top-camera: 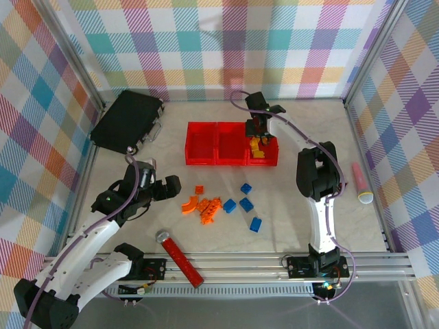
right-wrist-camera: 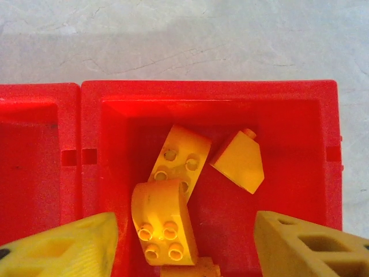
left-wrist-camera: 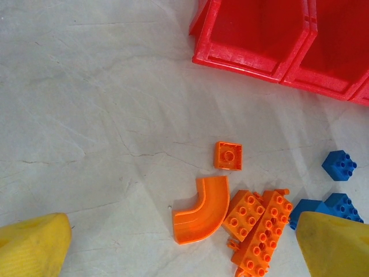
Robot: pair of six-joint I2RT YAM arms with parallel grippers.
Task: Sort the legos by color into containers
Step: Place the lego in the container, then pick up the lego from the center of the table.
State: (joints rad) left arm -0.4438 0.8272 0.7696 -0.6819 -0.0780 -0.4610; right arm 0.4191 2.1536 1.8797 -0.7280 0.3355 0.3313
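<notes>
Three joined red bins (top-camera: pixel 203 145) stand at mid-table. The left and middle bins look empty. Yellow legos (top-camera: pixel 258 149) lie in the right bin (right-wrist-camera: pixel 207 95): a curved brick (right-wrist-camera: pixel 162 222), a studded one (right-wrist-camera: pixel 180 156) and a sloped one (right-wrist-camera: pixel 239 161). My right gripper (top-camera: pixel 257 129) hangs open over them, its fingers (right-wrist-camera: pixel 63 248) either side of the curved brick and apart from it. Orange legos (top-camera: pixel 204 205) and several blue ones (top-camera: pixel 245 204) lie on the table. My left gripper (top-camera: pixel 171 186) is open above bare table, left of the orange curved piece (left-wrist-camera: pixel 203 210), beside an orange square (left-wrist-camera: pixel 228 156) and orange bricks (left-wrist-camera: pixel 256 225).
A flat black case (top-camera: pixel 127 122) lies at the back left. A long red studded bar with a silver end (top-camera: pixel 182 259) rests near the front edge. A pink and yellow cylinder (top-camera: pixel 361 184) lies at the right wall. Checked walls enclose the table.
</notes>
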